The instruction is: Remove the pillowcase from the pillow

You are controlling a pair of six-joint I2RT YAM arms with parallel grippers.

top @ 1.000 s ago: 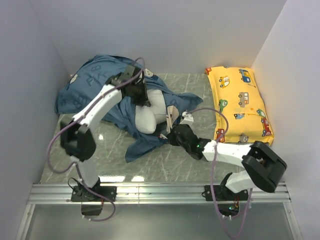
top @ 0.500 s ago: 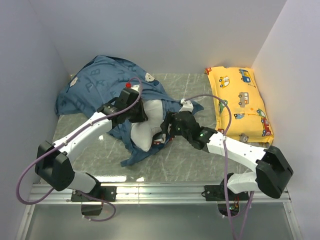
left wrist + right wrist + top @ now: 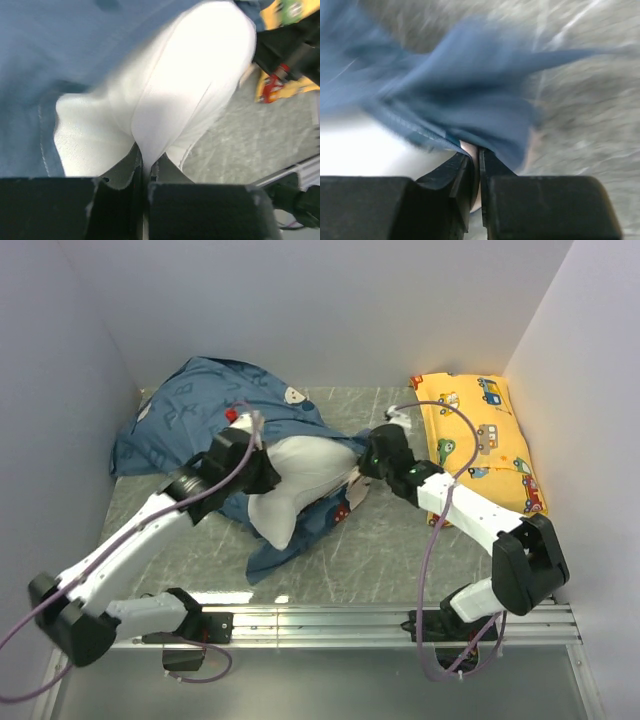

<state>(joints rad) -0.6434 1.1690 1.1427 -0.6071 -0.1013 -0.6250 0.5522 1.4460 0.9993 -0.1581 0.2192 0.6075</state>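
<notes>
The dusty-blue pillowcase point(image 3: 190, 415) lies bunched at the back left, its open end spread toward the middle. The white pillow point(image 3: 305, 465) sticks out of that opening. My left gripper point(image 3: 268, 472) is shut on a fold of the pillow; the left wrist view shows white pillow cloth point(image 3: 190, 75) pinched at the left gripper point(image 3: 144, 162), with blue pillowcase point(image 3: 60, 45) to its left. My right gripper point(image 3: 360, 478) is at the pillow's right end, shut on the case's edge. In the blurred right wrist view the blue pillowcase hem point(image 3: 470, 100) runs into the right gripper point(image 3: 478, 160).
A yellow car-print pillow point(image 3: 480, 440) lies along the right wall, just behind my right arm. White walls close in the left, back and right sides. The grey marbled table point(image 3: 390, 540) ends at a metal rail point(image 3: 320, 620) in front.
My right gripper opened, swung from the front of the pillow to its right end, and shut on the pillowcase edge. The left arm drew back. More white pillow shows.
</notes>
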